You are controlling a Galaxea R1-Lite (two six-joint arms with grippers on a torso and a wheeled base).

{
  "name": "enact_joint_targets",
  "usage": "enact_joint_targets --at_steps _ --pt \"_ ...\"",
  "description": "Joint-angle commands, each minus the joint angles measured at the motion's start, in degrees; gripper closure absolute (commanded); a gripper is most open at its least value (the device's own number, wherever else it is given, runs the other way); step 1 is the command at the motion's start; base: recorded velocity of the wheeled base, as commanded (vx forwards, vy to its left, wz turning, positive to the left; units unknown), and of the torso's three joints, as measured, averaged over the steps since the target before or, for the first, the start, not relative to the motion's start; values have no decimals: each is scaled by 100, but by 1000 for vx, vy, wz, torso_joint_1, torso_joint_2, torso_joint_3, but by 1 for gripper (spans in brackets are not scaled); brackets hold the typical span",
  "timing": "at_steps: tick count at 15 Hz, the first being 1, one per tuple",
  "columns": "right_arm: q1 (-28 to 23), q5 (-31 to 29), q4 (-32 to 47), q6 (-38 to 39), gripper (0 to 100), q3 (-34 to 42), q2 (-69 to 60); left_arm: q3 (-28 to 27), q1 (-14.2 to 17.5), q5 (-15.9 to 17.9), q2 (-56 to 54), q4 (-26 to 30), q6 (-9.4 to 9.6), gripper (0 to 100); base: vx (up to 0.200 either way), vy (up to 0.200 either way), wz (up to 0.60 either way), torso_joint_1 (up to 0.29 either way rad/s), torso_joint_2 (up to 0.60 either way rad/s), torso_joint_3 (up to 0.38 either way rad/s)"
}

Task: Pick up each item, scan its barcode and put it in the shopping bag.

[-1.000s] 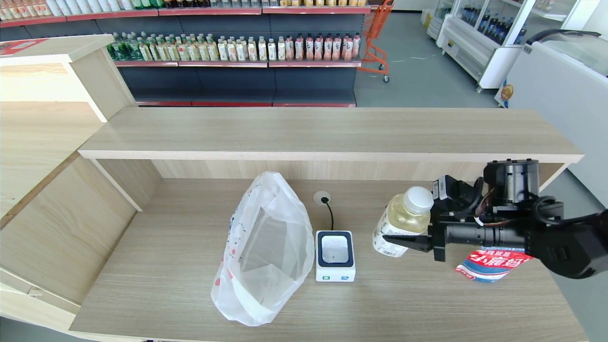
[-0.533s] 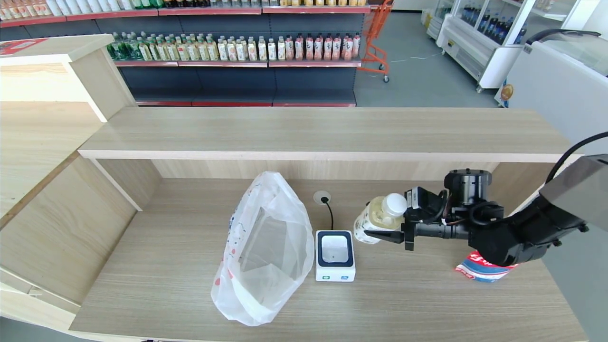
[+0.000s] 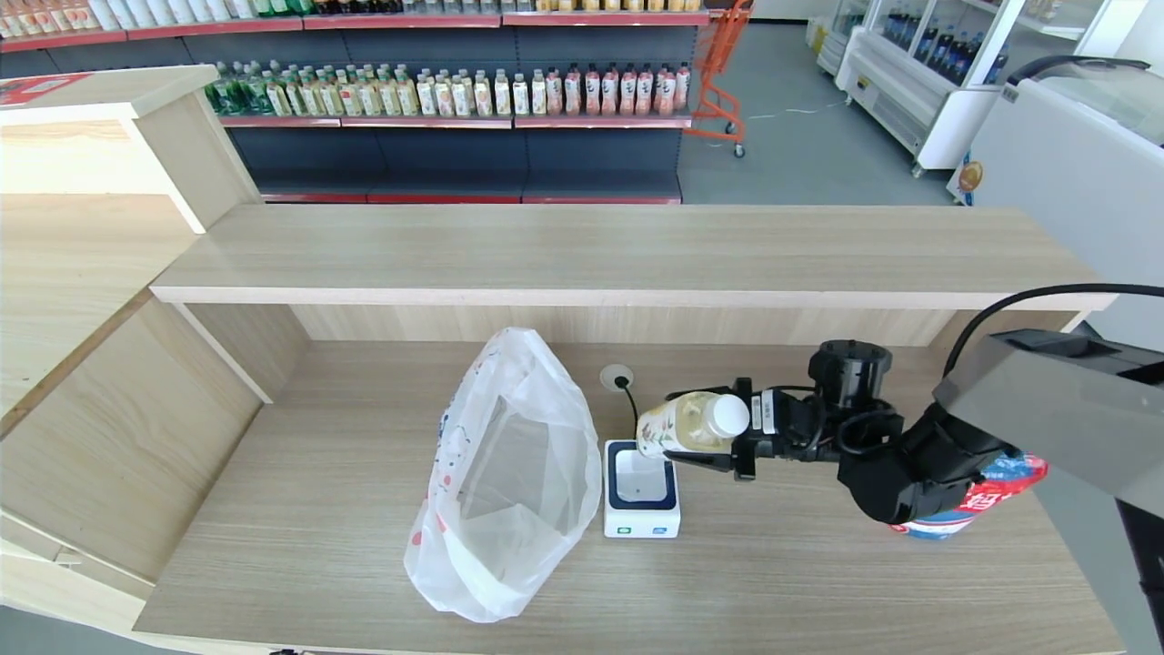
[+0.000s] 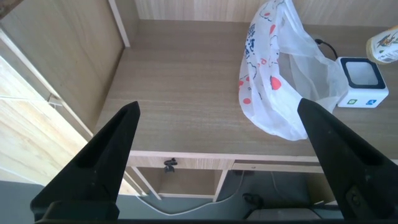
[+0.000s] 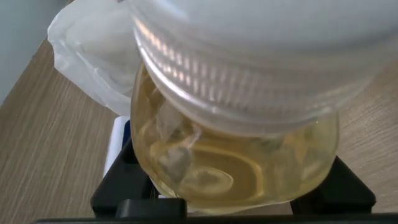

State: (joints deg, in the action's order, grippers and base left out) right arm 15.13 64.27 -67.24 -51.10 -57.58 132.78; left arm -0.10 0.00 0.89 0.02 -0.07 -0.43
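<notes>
No text, number or sign is legible. The label of the bottle point(image 3: 671, 435), clamped in the right pincer point(image 3: 677, 428), carries print too small to read. The shopping bag point(image 3: 509, 473), beyond the pincer's tips, bears red and blue marks. The scanner point(image 3: 642, 524), below the pincer's tips, shows 2 small squares, 1 green and 1 blue. The red packet point(image 3: 1008, 477), behind the pincer's arm, shows white characters, partly hidden.

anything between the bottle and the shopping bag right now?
Nothing visible does. The bottle, held in the right end effector, hangs over the scanner, which sits low beside the shopping bag. Only the bag's own scanner-side wall rises between them.
</notes>
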Motion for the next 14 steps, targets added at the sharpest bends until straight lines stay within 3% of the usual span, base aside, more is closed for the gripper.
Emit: enact_joint_targets --at_steps 1,7,14 --pt "69 16 -17 -93 100 -201 257 1 0 -1 -2 -1 -1 0 0 0 0 0 0 0" --pt "210 130 -34 -304 100 -694 661 1 0 -1 -2 -1 -1 0 0 0 0 0 0 0" --pt "210 174 -26 -418 100 -738 758 1 0 -1 -2 -1 -1 0 0 0 0 0 0 0"
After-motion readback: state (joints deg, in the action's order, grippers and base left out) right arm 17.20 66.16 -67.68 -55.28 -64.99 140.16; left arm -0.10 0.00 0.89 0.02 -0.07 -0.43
